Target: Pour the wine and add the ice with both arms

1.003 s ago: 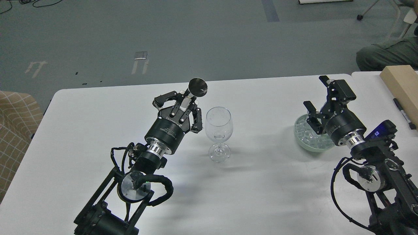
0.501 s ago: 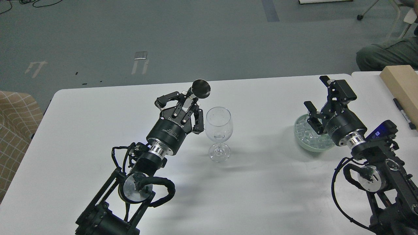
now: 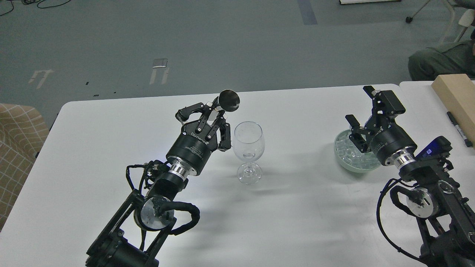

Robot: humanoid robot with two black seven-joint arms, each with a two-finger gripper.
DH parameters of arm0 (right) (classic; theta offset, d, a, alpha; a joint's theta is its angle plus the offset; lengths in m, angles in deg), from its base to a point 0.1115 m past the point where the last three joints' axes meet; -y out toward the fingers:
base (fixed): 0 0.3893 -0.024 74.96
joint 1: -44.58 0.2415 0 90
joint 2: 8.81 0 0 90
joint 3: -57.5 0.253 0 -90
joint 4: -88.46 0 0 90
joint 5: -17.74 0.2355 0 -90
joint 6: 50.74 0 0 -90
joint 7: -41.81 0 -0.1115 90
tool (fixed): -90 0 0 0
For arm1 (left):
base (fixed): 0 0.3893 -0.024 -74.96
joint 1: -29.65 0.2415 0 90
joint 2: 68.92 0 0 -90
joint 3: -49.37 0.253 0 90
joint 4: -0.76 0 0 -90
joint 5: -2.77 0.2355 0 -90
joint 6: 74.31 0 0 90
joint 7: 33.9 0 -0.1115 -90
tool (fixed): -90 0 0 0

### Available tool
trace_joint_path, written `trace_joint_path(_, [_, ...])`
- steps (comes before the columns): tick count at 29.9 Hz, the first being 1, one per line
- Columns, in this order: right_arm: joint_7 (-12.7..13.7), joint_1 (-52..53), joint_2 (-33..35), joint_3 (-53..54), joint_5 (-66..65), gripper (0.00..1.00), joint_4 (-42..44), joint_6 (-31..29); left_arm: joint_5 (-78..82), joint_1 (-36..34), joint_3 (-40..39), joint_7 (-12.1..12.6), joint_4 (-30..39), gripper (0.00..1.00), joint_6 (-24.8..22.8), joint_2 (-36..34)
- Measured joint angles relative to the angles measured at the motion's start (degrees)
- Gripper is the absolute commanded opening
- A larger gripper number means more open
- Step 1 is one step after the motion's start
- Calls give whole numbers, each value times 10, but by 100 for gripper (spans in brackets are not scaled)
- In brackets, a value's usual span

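Observation:
An empty clear wine glass (image 3: 249, 148) stands upright mid-table. My left gripper (image 3: 212, 114) is just left of the glass and is shut on a small metal vessel (image 3: 228, 100). The vessel's round dark end sits above and left of the glass rim. A pale green bowl (image 3: 343, 160) at the right holds a heap of small clear ice cubes (image 3: 347, 151). My right gripper (image 3: 360, 105) is open and empty, over the bowl. It does not touch the ice.
The white table (image 3: 297, 207) ends at its far edge just behind both grippers. A second table at the right carries a pale wooden block (image 3: 457, 94) and a black marker (image 3: 459, 129). A checked chair (image 3: 16, 148) stands at the left. A seated person (image 3: 441, 61) is far right.
My left gripper with the metal vessel has stayed almost still. My right gripper has stayed almost still over the bowl.

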Motion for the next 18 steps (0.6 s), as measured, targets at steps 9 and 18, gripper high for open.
trace_joint_path(9, [0, 1, 0, 0, 0, 100, 0, 0, 7, -3, 1, 0, 0, 10, -1, 0])
trace_joint_path(18, [0, 1, 0, 0, 0, 100, -1, -1, 19, -8, 5, 0, 0, 10, -19, 0])
